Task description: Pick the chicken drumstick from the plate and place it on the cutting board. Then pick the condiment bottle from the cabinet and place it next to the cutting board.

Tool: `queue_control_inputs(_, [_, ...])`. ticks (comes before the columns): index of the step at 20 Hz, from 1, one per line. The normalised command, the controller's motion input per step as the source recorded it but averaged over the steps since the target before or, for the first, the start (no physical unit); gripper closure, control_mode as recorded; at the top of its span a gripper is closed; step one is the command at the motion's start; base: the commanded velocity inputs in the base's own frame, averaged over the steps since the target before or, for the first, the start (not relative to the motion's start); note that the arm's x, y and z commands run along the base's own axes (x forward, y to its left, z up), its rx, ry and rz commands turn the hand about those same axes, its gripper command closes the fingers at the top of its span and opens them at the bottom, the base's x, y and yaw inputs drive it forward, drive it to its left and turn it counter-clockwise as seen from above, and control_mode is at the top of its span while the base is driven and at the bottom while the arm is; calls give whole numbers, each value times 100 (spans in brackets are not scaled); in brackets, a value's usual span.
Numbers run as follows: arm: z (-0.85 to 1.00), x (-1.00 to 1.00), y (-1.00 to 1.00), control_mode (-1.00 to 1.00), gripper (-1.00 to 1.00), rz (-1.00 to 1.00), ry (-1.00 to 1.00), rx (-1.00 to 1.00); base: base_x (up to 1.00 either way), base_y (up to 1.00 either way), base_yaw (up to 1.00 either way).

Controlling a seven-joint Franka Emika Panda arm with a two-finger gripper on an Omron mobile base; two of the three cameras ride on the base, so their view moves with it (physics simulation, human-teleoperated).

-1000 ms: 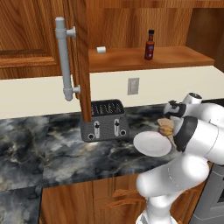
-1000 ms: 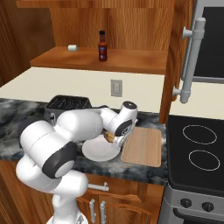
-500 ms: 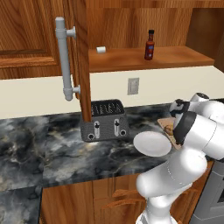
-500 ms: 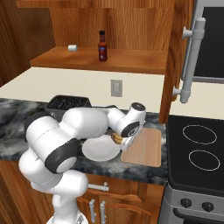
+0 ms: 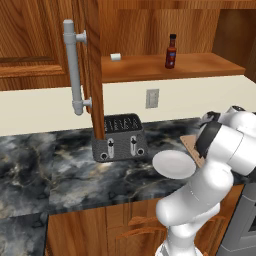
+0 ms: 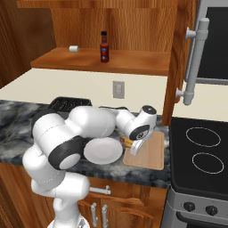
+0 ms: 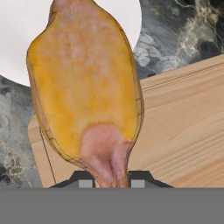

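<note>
**Drumstick carried to the board's near corner**

The gripper (image 7: 112, 183) is closed on the thin bone end of the chicken drumstick (image 7: 85, 87), which hangs over the edge between the plate (image 6: 103, 150) and the cutting board (image 6: 149, 150). The drumstick is not yet over the board's middle. To finish well, carry it further across the wood, lower until the meat rests flat, then release; letting go here risks it rolling onto the counter (image 5: 60, 170). The condiment bottle (image 5: 171, 52) waits upright on the cabinet shelf (image 5: 200, 64).
</note>
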Motion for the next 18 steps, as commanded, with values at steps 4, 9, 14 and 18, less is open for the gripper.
queue_control_inputs(4, [-7,0,-14,-100,100,0,-1,0,0,0,0])
queue_control_inputs(9, [-25,3,-7,-100,100,1,-1,0,0,0,0])
queue_control_inputs(14, [-27,14,-5,-100,100,0,0,0,0,0,0])
queue_control_inputs(18, [-27,16,-10,-100,100,0,0,0,0,0,0])
